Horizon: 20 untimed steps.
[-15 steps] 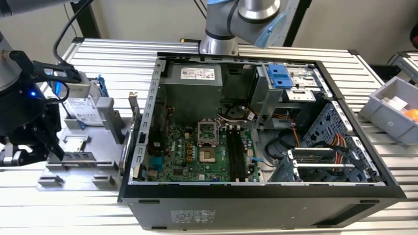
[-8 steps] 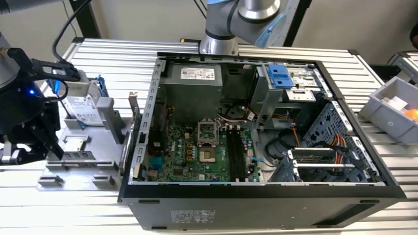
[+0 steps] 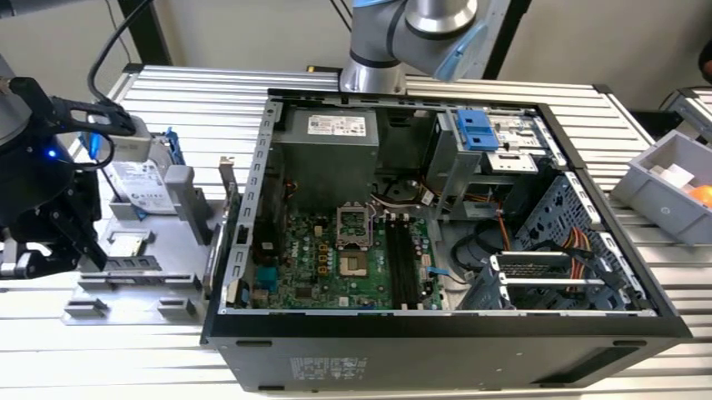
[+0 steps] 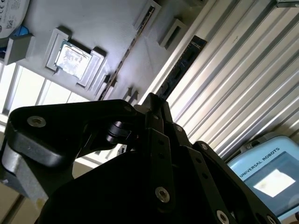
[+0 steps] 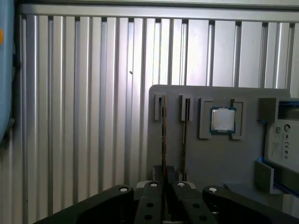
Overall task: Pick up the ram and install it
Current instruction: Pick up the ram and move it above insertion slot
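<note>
Ribbed metal table (image 5: 84, 93) — black pincer (image 5: 164, 185), perhaps at slim ram (image 5: 163, 128).

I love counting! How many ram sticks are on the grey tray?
1. It stands on edge in the grey tray, in the slot nearer the processor chip; the other ram stick is held in the gripper. More could be hidden.

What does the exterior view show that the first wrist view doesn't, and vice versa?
Exterior view adds: the open computer case with its motherboard, the arm's base, and a grey bin at the exterior view's right. First wrist view adds: one ram stick standing on edge in its slot and another held in the gripper, and a light blue object. Both: the grey fixture, processor, hard drive, ribbed table and gripper.
</note>
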### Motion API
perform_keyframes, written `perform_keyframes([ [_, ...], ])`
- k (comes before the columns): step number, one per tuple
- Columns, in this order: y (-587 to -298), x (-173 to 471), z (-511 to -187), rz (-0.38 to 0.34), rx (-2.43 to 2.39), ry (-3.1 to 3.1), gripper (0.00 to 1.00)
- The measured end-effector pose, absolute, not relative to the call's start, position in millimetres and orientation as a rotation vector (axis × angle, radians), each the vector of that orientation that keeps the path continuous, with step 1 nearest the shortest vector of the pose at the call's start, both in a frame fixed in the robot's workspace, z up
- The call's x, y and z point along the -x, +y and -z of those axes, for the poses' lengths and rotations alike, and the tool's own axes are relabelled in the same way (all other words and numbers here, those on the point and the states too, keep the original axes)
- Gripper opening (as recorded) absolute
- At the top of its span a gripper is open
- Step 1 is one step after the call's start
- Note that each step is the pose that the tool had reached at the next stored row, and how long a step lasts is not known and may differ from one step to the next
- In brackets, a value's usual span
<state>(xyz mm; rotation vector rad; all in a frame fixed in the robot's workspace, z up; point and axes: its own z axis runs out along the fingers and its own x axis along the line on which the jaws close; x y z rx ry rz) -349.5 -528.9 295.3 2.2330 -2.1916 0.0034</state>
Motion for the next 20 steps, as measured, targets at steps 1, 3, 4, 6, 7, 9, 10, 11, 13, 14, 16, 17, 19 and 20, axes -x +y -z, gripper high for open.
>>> perform_keyframes([
  [1, -528.9, 349.5, -295.8, -0.003, -2.233, -2.192, 0.00],
  [3, -528.9, 349.5, -296.9, -0.003, -2.233, -2.191, 0.00],
  [4, -528.9, 349.4, -297.5, -0.003, -2.233, -2.191, 0.00],
  [6, -528.9, 349.5, -298.5, -0.003, -2.233, -2.192, 0.00],
  [7, -528.9, 349.5, -299.0, -0.003, -2.233, -2.192, 0.00],
  [9, -528.9, 349.5, -299.9, -0.003, -2.233, -2.192, 0.00],
  [10, -528.9, 349.5, -300.4, -0.003, -2.233, -2.192, 0.00],
  [11, -528.9, 349.5, -300.9, -0.003, -2.233, -2.192, 0.00],
  [13, -528.9, 349.5, -301.9, -0.003, -2.233, -2.192, 0.00],
  [14, -528.9, 349.5, -302.4, -0.003, -2.233, -2.192, 0.00],
  [16, -528.9, 349.5, -303.5, -0.003, -2.233, -2.191, 0.00],
  [17, -528.9, 349.5, -304.1, -0.003, -2.233, -2.191, 0.00],
  [19, -528.9, 349.5, -305.0, -0.003, -2.233, -2.192, 0.00],
  [20, -528.9, 349.5, -305.5, -0.003, -2.233, -2.192, 0.00],
])
